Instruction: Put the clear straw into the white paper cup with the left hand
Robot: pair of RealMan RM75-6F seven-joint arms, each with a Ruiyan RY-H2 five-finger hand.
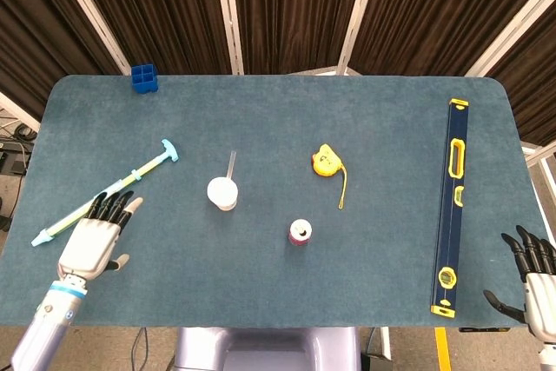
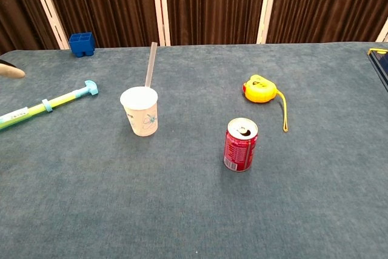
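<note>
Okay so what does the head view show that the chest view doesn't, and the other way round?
Head view only: the whole left hand, open at the table's near left edge, the right hand, open, and the whole blue level.
Chest view only: the print on the white paper cup and the can's side.
Both: the clear straw standing in the cup, the yellow tape measure and the blue organizer.
</note>
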